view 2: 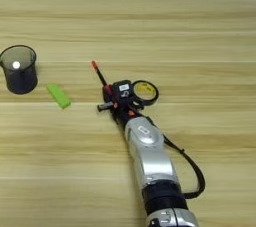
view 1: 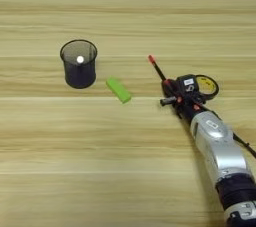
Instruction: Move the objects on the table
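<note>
Far left there's a black mesh cup (view 1: 78, 64) standing upright, then the green block (view 1: 118, 90) just right of it, lying flat with its long axis running upper-left to lower-right. All of it sits on the light wooden table (view 1: 125, 171) with horizontal grain stripes. Next comes the pen (view 1: 157, 69), red tip pointing up-left and its lower end hidden under the right gripper (view 1: 176, 92), while the tape roll (view 1: 206, 86) lies flat touching the gripper's right side; can't tell how the fingers are set.

Green block (view 1: 118, 90), red-tipped pen (view 1: 156, 68), tape roll (view 2: 145, 92) (yellow-centred) — all flat on table (view 1: 125, 171).
</note>
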Action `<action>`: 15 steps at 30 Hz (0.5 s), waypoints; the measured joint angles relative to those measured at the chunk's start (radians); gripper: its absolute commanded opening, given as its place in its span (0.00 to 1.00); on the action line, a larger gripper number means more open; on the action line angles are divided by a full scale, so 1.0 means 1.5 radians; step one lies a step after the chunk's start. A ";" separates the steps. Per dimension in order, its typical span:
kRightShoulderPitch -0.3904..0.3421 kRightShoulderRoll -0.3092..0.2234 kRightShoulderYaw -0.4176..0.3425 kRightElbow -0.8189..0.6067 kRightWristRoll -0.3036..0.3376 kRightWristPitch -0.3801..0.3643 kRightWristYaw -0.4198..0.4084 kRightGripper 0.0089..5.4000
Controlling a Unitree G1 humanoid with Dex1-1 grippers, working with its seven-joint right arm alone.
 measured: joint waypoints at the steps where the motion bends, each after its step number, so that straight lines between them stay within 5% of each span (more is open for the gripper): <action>1: 0.000 -0.001 -0.003 -0.003 0.001 0.007 0.000 0.13; 15: 0.010 -0.002 -0.022 -0.038 0.001 0.051 -0.040 0.13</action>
